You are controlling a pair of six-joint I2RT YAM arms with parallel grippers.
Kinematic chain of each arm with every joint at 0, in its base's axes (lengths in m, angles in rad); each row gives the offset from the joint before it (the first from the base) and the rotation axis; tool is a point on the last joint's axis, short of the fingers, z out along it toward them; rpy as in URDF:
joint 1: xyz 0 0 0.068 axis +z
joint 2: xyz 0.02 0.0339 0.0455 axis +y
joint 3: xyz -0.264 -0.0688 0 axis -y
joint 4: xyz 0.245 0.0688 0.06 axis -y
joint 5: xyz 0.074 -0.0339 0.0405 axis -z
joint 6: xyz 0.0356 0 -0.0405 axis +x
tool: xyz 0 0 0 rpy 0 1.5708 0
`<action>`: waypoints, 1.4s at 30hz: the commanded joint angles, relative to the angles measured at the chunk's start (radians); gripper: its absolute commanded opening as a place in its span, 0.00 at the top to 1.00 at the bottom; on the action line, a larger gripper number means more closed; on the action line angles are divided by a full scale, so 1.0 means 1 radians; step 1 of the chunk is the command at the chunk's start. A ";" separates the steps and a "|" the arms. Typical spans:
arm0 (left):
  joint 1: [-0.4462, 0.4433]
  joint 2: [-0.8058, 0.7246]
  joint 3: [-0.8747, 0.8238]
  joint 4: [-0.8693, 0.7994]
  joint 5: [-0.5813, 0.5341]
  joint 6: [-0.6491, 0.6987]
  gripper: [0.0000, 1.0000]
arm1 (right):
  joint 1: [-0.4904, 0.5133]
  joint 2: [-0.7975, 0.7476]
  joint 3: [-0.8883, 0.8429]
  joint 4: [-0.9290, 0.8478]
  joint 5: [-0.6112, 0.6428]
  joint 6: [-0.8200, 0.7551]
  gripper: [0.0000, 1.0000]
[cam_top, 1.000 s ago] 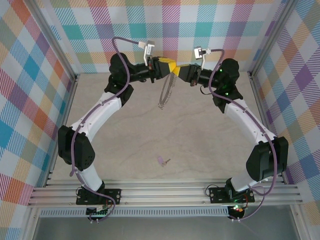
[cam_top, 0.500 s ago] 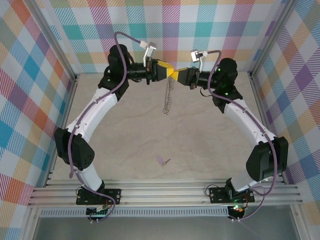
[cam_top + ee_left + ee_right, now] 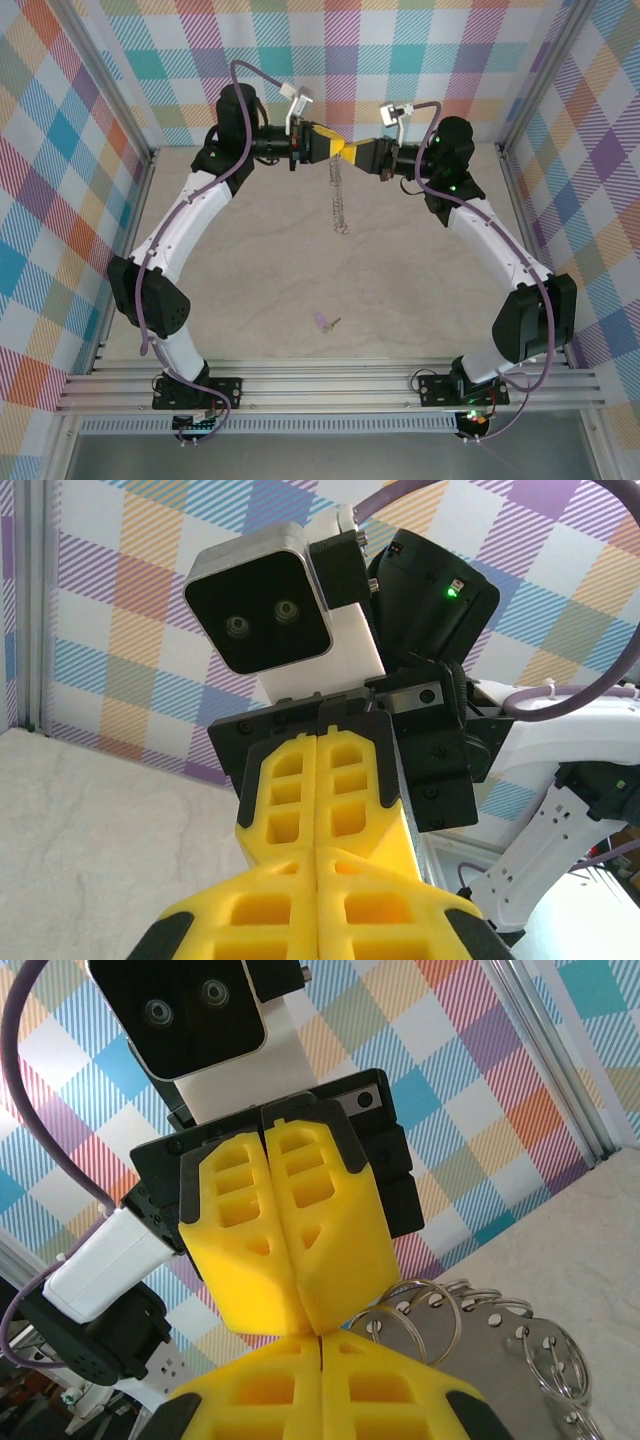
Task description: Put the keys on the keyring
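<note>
The keyring [image 3: 340, 200] hangs edge-on above the back of the table, dangling from the spot where both yellow tips meet. In the right wrist view the keyring [image 3: 500, 1360] is a grey holed plate with silvery split rings. My left gripper [image 3: 344, 150] is shut, tip to tip with my right gripper [image 3: 354, 152], also shut. In the left wrist view my left gripper [image 3: 318, 855] presses against the right one's fingers [image 3: 285, 800]. My right gripper [image 3: 322, 1338] faces the left one's fingers [image 3: 240, 1250]. The pinch point itself is hidden. The lilac-headed key [image 3: 322, 322] lies on the table near the front.
Plaid walls enclose the beige table [image 3: 250, 260] on three sides. An aluminium rail [image 3: 330, 385] carrying both arm bases runs along the near edge. Metal posts [image 3: 120, 200] stand at the side walls.
The left jaws have closed fully. Both grippers have shifted slightly and lined up tip to tip, and the keyring now hangs straighter, a little further right.
</note>
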State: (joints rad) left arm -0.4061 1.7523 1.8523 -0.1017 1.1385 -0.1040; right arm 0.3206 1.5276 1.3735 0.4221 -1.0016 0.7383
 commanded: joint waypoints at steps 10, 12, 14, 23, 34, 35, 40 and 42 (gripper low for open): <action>0.009 0.015 0.039 -0.129 0.102 0.061 1.00 | -0.038 -0.041 0.000 0.071 0.078 -0.007 1.00; 0.007 0.012 0.032 -0.094 0.083 0.031 1.00 | -0.038 -0.037 0.001 0.088 0.073 0.007 1.00; 0.005 0.007 0.022 -0.064 0.055 0.008 1.00 | -0.038 -0.034 0.001 0.107 0.071 0.023 1.00; -0.007 0.005 -0.072 0.269 -0.026 -0.252 1.00 | -0.038 -0.027 -0.003 0.152 0.091 0.052 1.00; -0.007 0.004 -0.088 0.344 -0.014 -0.310 0.91 | -0.060 -0.039 -0.028 0.168 0.163 0.052 1.00; -0.006 0.004 -0.090 0.341 -0.009 -0.309 0.90 | -0.061 -0.040 -0.028 0.170 0.164 0.053 1.00; -0.007 0.007 -0.087 0.325 0.026 -0.300 0.87 | -0.066 -0.038 -0.031 0.172 0.169 0.056 1.00; -0.008 0.012 -0.084 0.317 0.032 -0.298 0.87 | -0.066 -0.037 -0.031 0.174 0.168 0.059 1.00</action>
State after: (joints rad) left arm -0.4118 1.7607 1.7695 0.2111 1.1229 -0.4007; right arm 0.2581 1.5166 1.3491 0.5385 -0.8574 0.7860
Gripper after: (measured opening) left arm 0.131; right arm 0.052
